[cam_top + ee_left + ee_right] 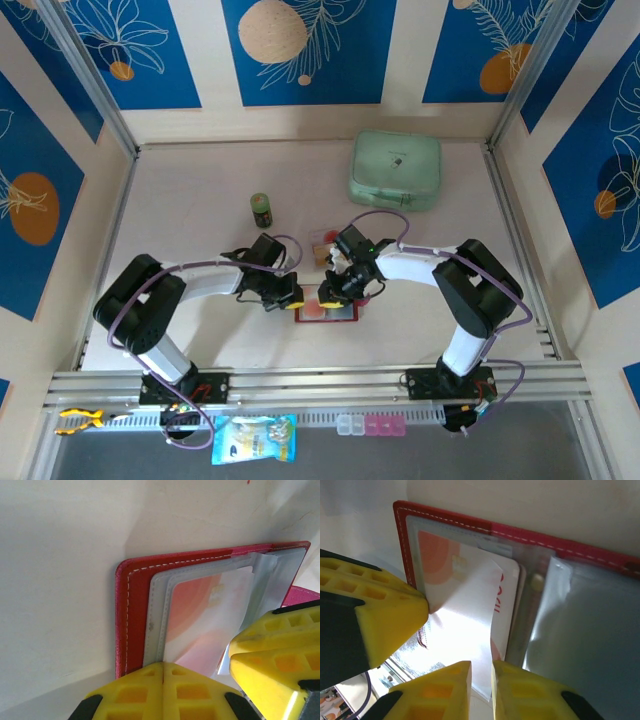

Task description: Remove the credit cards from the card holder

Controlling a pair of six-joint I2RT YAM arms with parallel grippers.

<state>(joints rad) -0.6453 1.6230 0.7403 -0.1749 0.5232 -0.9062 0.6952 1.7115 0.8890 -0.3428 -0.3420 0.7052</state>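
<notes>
Blue panels [300, 45] painted with leaves wall in a pale tabletop [200, 200]. A mint-green zip case [395, 170] lies at the far side, and a small green bottle [261, 210] stands nearer the middle. From where I stand, both arms reach in toward the near centre, where the red card holder [326, 310] lies open and flat.

The left gripper [292, 298] sits at the wallet's left edge. Up close its yellow fingers are pressed together with no gap [162, 672], right where the stitched red cover [132, 610] and the clear sleeves [280, 575] run under them. I can't tell whether they pinch the edge or only press on it.

The right gripper [334, 292] comes in just beside it, over the open sleeves. Its jaws are drawn narrow [481, 677], with the lower edge of a pale credit card [465, 590] at the slit, not yet gripped. The card carries orange arcs and a small chip, and it is lifted a little off the cover [200, 605]. Glare keeps me from seeing whether sleeve plastic is there along with it.

A second card with red marks [504, 600] lies right behind it, tucked in its sleeve inside the red border [400, 530].
</notes>
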